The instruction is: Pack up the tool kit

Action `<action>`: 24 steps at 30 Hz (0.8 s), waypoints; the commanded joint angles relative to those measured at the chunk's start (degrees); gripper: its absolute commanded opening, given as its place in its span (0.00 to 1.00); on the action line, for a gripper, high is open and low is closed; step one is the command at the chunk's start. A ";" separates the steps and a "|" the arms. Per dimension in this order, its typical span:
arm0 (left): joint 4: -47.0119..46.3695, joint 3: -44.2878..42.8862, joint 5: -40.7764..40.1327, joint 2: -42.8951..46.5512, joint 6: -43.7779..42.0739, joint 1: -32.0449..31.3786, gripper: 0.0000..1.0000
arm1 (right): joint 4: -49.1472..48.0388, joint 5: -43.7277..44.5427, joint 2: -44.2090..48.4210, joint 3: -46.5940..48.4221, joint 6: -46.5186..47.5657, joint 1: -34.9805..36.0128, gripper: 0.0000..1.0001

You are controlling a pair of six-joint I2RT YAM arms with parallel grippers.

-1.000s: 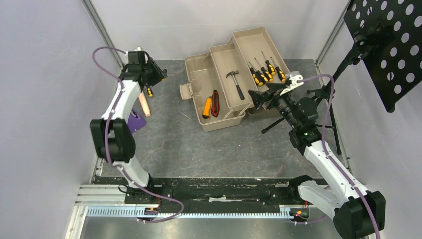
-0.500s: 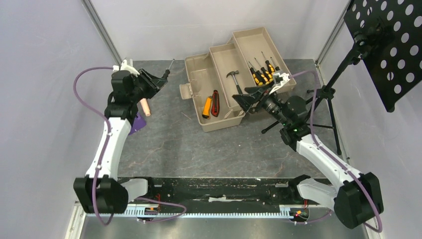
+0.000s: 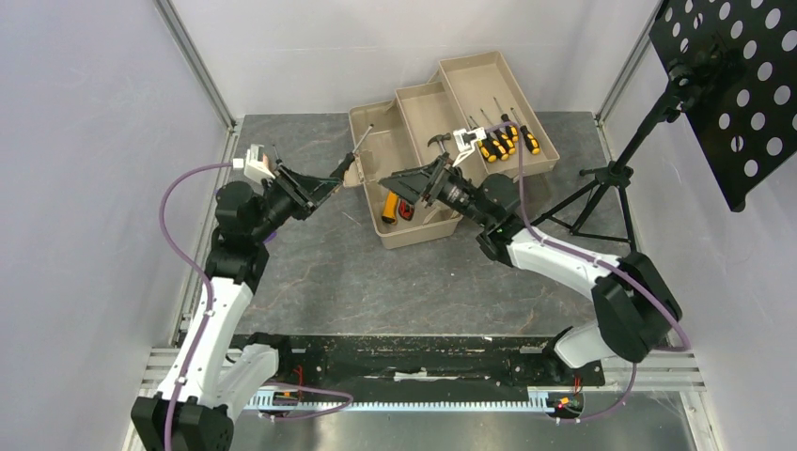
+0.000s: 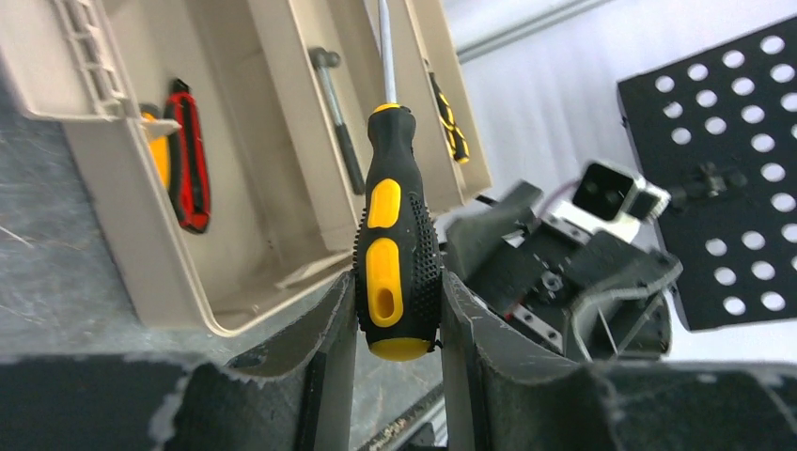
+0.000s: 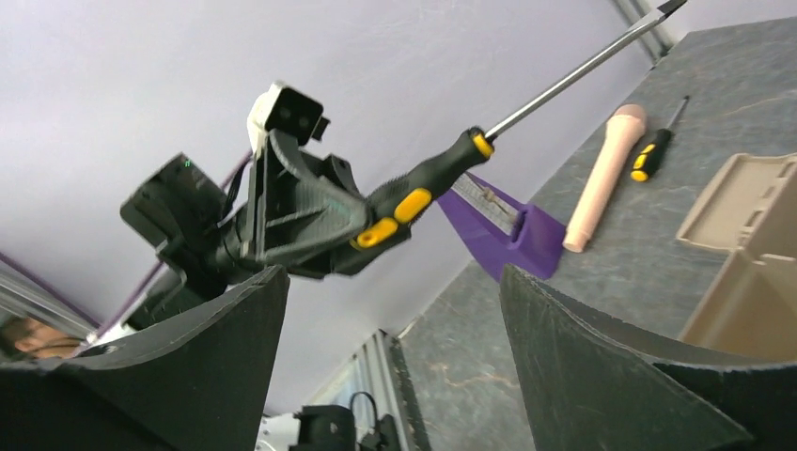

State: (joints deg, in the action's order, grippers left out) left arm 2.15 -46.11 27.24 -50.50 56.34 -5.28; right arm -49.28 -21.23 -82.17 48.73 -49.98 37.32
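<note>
Here, toolbox (image 3: 423, 103) sits on grey tabletop (image 3: 376, 282) (pale walls (image 3: 85, 141)).

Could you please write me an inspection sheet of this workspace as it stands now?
Surface: grey table mat, no spills seen.
Job's things: toolbox open, trays folded out; screwdrivers in the far tray; hammer in the middle tray; utility knife in the base; small screwdriver lying on the mat beside the rod.
Clutter: beige rod and purple block on the mat.
Grippers: left gripper shut on the held screwdriver, shaft pointing towards the box; right gripper open, empty.
Cables: purple cables loop along both arms, snagging nothing seen.
Surroundings: perforated black board on a tripod at right.
</note>
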 commanded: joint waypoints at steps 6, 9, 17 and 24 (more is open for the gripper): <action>-10.09 4.46 1.06 9.19 9.35 -4.07 0.02 | -8.54 4.17 -8.93 7.29 -11.21 3.89 0.83; -10.99 5.50 0.81 10.30 10.53 -5.34 0.02 | -9.61 4.07 -11.50 9.54 -12.25 4.84 0.82; -11.11 7.49 0.44 11.64 11.23 -7.13 0.02 | -13.55 3.49 -15.55 13.82 -14.32 5.69 0.76; -11.12 8.72 0.25 12.18 10.91 -8.39 0.02 | -15.84 1.98 -17.39 15.20 -15.97 5.92 0.50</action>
State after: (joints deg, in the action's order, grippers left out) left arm -4.89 -37.80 27.20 -39.70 64.31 -13.08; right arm -60.42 -18.24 -98.45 61.28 -64.10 42.92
